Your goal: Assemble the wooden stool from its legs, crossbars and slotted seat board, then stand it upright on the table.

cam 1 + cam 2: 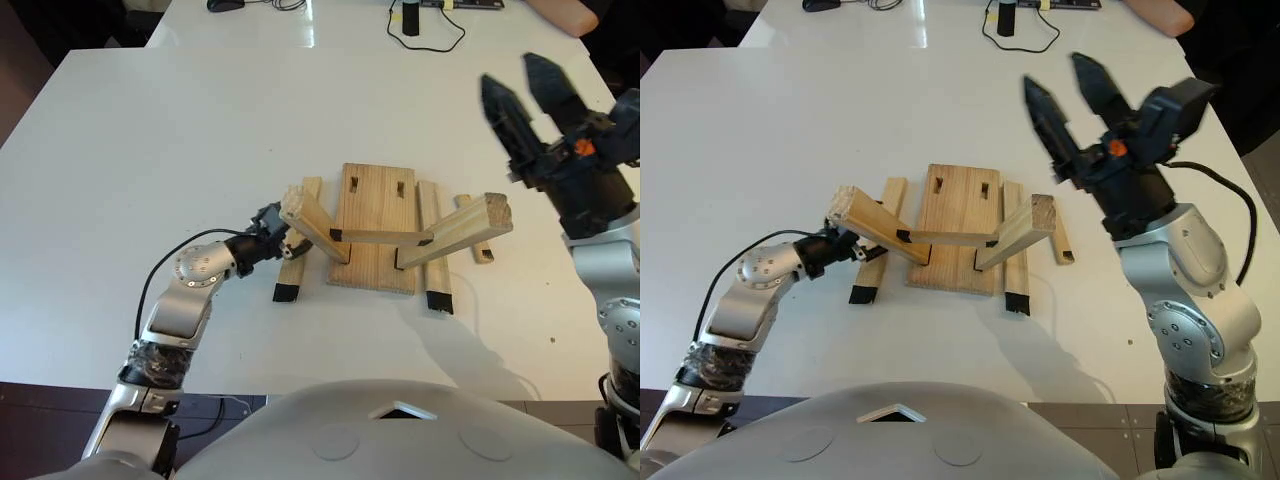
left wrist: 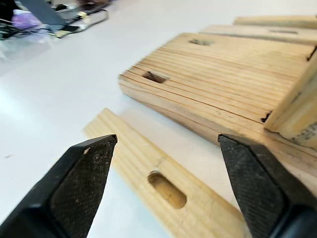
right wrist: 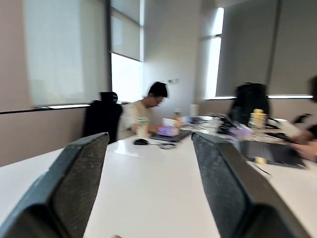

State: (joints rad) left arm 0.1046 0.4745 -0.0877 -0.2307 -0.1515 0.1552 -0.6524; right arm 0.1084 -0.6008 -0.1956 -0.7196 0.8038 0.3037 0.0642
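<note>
Left gripper, low over the table toward its near edge, has its jaws spread wide and holds nothing. Its fingers straddle a loose slotted leg lying flat on the white top, just beside the seat board's left edge. Right gripper hangs high above the table's right side, jaws also well apart and empty.

The seat board lies flat at mid-table, slots facing up. Standing in its two near slots is a half-built frame. The left leg and right leg, both tilted outward, are joined by a thin crossbar. The left leg's raised end sits close by the left gripper. A second loose leg, black-tipped, lies flat along the board's right edge. A short piece rests just beyond it.
</note>
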